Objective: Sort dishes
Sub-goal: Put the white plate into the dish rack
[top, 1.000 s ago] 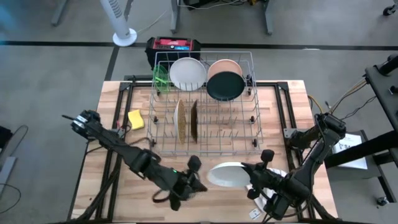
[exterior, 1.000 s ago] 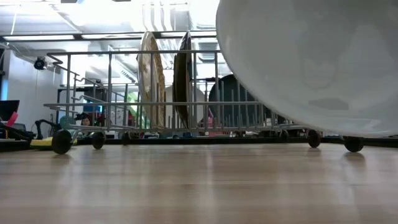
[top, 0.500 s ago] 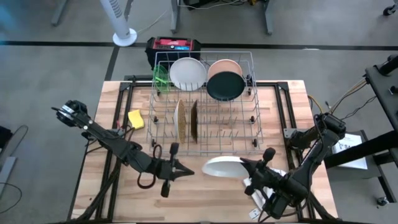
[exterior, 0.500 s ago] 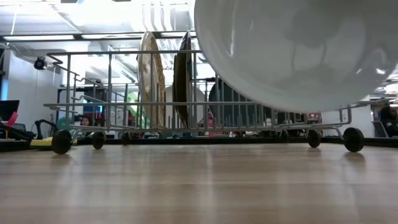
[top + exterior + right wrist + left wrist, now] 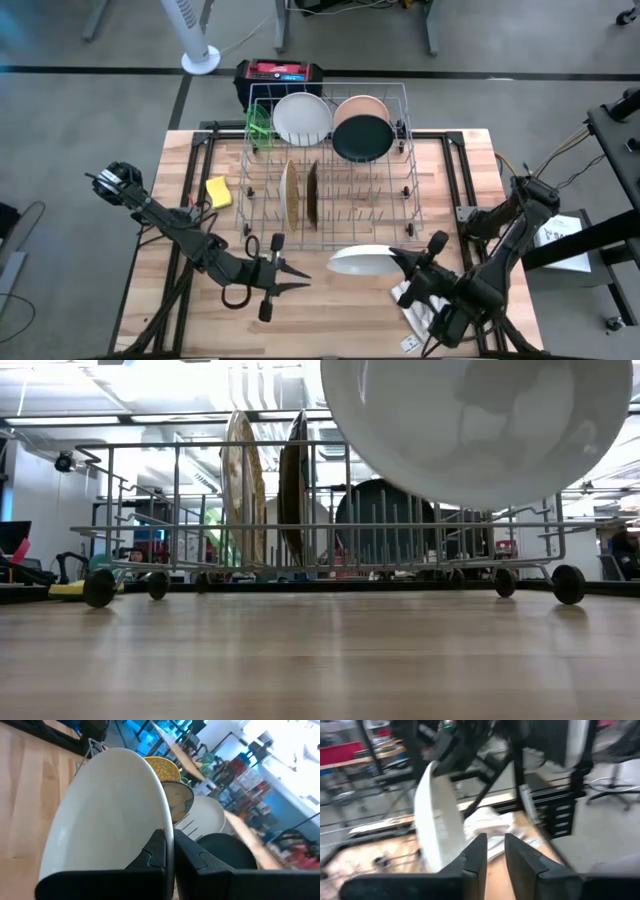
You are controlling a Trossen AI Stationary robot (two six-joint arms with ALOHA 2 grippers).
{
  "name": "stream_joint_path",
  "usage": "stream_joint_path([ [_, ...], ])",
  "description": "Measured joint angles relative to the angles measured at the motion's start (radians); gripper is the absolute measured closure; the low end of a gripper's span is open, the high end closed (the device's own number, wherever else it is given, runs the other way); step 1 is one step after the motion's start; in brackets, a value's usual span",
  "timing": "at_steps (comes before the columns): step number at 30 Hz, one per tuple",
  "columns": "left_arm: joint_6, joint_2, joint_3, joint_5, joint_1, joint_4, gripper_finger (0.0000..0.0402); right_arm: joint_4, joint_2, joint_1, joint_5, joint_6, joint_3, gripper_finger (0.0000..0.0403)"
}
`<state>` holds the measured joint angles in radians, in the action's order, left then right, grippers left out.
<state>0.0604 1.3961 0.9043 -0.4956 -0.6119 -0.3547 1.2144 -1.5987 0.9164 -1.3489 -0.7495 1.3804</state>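
I have the large white plate (image 5: 362, 261) pinched by its rim in my right gripper (image 5: 400, 263), the two fingers closed down on the edge so the plate rides out ahead of me, lifted clear of the table (image 5: 180, 300). In the low view its pale underside (image 5: 470, 425) hangs high above the wood, with nothing beneath it. I hold it by the edge because that leaves the whole disc free to slide between the rack's tines, and it sits just off the near side of the wire rack (image 5: 330, 170), about level with the open slots on the right half.

My left gripper (image 5: 290, 278) is empty, its fingers parted with a narrow gap, hanging high over the table to the left of the plate and near the rack's front. It looks like it is waiting out of the way.

The rack already carries the rest: a lime-green dish (image 5: 259, 127) at the far left, a white plate (image 5: 301, 118), a peach one (image 5: 365, 108) and a black one (image 5: 361, 139) along the far row. A speckled tan plate (image 5: 289, 195) and a brown plate (image 5: 312, 194) stand on edge in the middle row. The yellow sponge (image 5: 218, 191) lies on the table left of the rack.

I judge the next step needs the plate tipped upright to match the standing ones, or it may catch the front wire.
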Motion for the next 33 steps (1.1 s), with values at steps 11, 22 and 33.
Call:
stream_joint_path([
  [11,-0.072,0.0,0.0,-0.195,-0.05,0.065,0.0293,-0.363,0.155,-0.093,0.258,0.382,0.002,0.0403],
  [22,-0.149,-0.01,0.0,-0.41,-0.179,0.058,0.0262,-0.734,0.165,-0.246,0.479,0.937,-0.012,0.0403],
  [33,-0.126,-0.021,0.0,-0.602,-0.311,0.04,0.0232,-1.013,0.165,-0.364,0.776,1.288,-0.042,0.0403],
])
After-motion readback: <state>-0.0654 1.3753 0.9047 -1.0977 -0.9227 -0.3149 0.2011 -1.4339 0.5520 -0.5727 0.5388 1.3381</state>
